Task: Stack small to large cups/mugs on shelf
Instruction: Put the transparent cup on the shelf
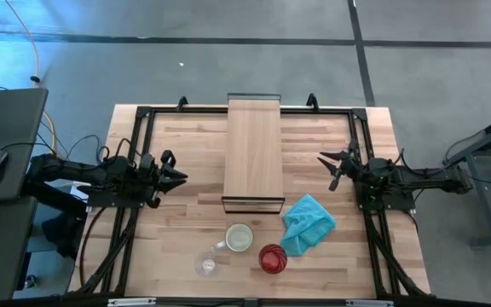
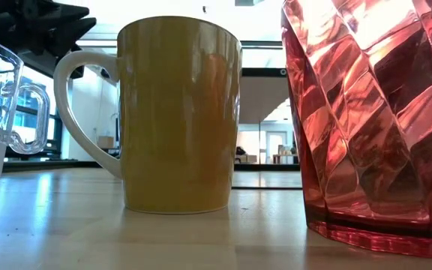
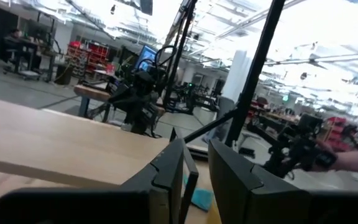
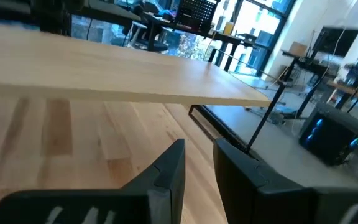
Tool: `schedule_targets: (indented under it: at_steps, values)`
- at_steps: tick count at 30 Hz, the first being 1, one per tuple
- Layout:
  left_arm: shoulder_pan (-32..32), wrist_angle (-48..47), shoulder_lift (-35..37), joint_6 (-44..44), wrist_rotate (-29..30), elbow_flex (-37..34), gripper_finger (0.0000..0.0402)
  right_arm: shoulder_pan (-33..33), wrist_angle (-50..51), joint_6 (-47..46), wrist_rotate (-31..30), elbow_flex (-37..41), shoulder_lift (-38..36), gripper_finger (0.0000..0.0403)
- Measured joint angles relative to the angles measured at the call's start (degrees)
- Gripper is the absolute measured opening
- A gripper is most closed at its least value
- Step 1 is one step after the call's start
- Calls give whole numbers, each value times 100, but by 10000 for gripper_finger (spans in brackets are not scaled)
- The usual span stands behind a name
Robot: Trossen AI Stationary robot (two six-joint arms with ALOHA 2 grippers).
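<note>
progress: not begun, shelf (image 1: 253,145) bare | clear glass (image 1: 207,265), mustard-yellow mug (image 1: 239,237), red cup (image 1: 272,257) at table's 6 o'clock | left gripper (image 1: 180,178) 9 o'clock, right gripper (image 1: 326,163) 3 o'clock, both slightly parted, empty

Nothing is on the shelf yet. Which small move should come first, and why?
Probably the left hand should move toward the small clear glass. All three cups stand on the table in front of the bare shelf, neither hand holds anything, and this glass is nearest the left arm.

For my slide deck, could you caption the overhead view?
Glass, mug and red cup wait below the empty shelf, cloth beside them, left gripper and right gripper flanking.
</note>
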State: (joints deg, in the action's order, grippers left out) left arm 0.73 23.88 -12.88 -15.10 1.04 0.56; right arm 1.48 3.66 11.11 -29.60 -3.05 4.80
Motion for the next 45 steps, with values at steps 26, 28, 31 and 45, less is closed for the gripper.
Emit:
schedule_targets:
  at_steps: [26,28,31,45]
  values:
    - [0,39,2,-519,-4,0,67,2,-92,-3727,681,0,-2,78]
    - [0,55,0,-513,-2,0,67,2,-92,-3901,694,0,-2,78]
    - [0,78,2,-518,-2,0,67,2,-92,-3925,693,0,-2,78]
    - [0,-9,2,-1714,251,0,67,2,-26,-3936,693,0,-2,78]
